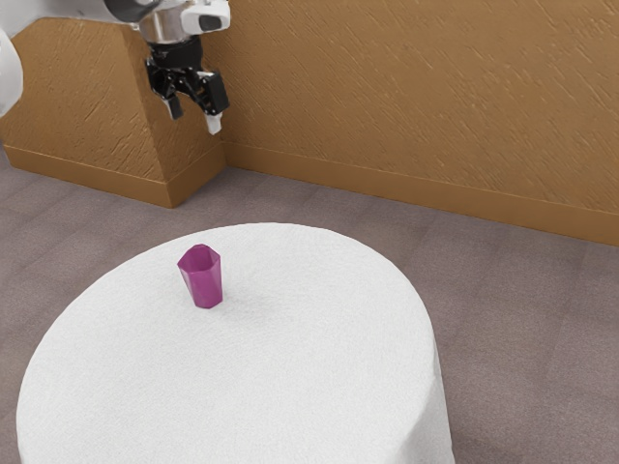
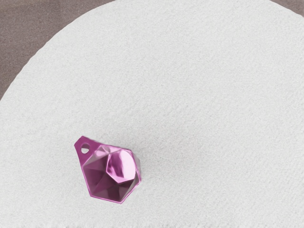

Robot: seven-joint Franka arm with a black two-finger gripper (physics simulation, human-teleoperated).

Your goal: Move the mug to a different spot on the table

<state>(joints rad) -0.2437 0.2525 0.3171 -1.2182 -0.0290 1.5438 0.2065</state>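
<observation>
Well above the table [image 1: 290, 387], the end effector [image 1: 195, 116] hangs in the air at the exterior view's upper left, in front of the tan textured wall [image 1: 435, 87]. Its two black fingers stand apart with open space between them, gripping nothing and touching nothing.

The mug [image 1: 200, 275] stands upright on the round white table, well below the end effector and clear of it. It is a magenta, glossy, faceted cup, wider at its mouth than at its base. In the exterior view it sits on the far part of the tabletop, toward the exterior view's left, set in from the rim, and casts a faint shadow on the white surface.

From the wrist view the mug [image 2: 110, 171] is seen from above, mouth open toward the camera. Looking down into it, the pictures show its own angled magenta walls and a flat many-sided bottom. A small handle [image 2: 84, 148] with a round hole sticks out from one side of the rim. Beyond the table's curved edge [image 2: 42, 47] lies grey-brown floor [image 2: 28, 23].
</observation>
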